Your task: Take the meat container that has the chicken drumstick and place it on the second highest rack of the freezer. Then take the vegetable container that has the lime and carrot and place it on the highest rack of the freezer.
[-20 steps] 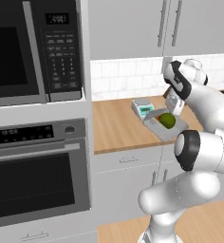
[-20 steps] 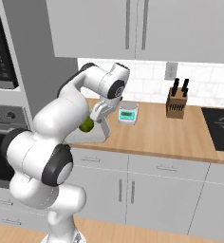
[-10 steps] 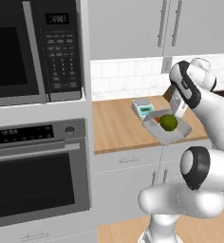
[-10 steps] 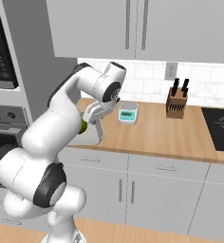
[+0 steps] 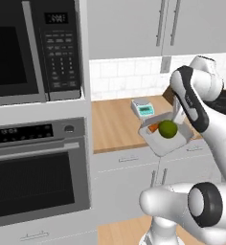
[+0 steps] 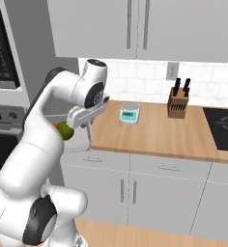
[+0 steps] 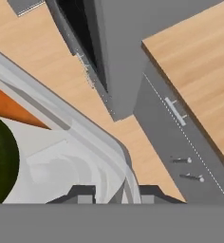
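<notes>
- Two-finger gripper (image 7: 117,192), bottom centre of the hand view: jaws narrow, clamped on the rim of the pale grey plastic vegetable container (image 7: 80,156).
- Round dark-green lime (image 7: 1,161) sits inside at left edge; slim orange carrot (image 7: 12,107) lies just above it, touching.
- Left base view: container (image 5: 163,139) held off the counter at centre right, tilted, lime (image 5: 167,128) and carrot (image 5: 153,128) in it.
- Small digital kitchen scale (image 5: 143,108) behind it on the wooden countertop (image 5: 115,127).
- Right base view: dark wooden knife block (image 6: 178,101) stands upper right.
</notes>
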